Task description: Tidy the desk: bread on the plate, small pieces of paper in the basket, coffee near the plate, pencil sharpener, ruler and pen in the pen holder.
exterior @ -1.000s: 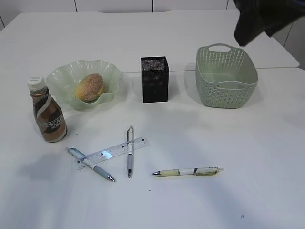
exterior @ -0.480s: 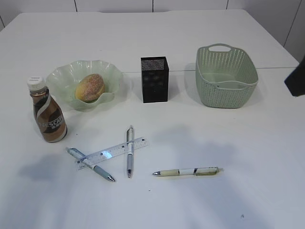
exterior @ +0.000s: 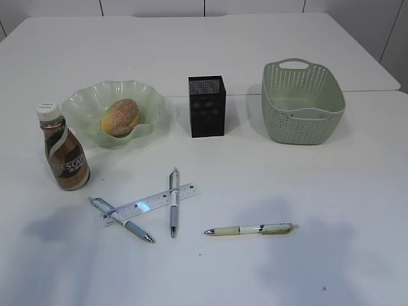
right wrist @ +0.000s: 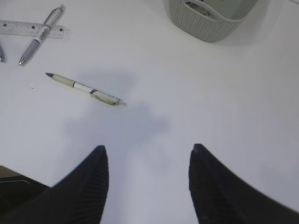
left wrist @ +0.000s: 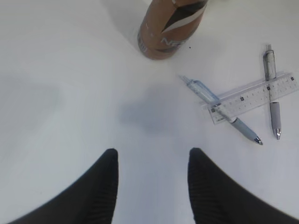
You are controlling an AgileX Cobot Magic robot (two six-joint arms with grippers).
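The bread (exterior: 120, 117) lies in the wavy green plate (exterior: 78, 102), and the coffee (exterior: 65, 156) stands just left of it. The black mesh pen holder (exterior: 206, 106) and the green basket (exterior: 302, 102) stand further right. The clear ruler (exterior: 150, 204) lies across two grey pens (exterior: 173, 202); a third pen (exterior: 252, 229) lies alone. Above bare desk near the coffee (left wrist: 170, 28), my left gripper (left wrist: 152, 156) is open and empty. Off to one side of the lone pen (right wrist: 84, 88), my right gripper (right wrist: 148, 151) is also open and empty. No pieces of paper or pencil sharpener are in view.
The white desk (exterior: 268, 178) stretches wide around the items, with a seam running behind the pen holder. Neither arm shows in the exterior view. The basket's wall (right wrist: 201, 23) sits at the top of the right wrist view.
The right arm's dark shape went from the top right of the exterior view down the right edge and out of frame. Nothing on the desk has moved.
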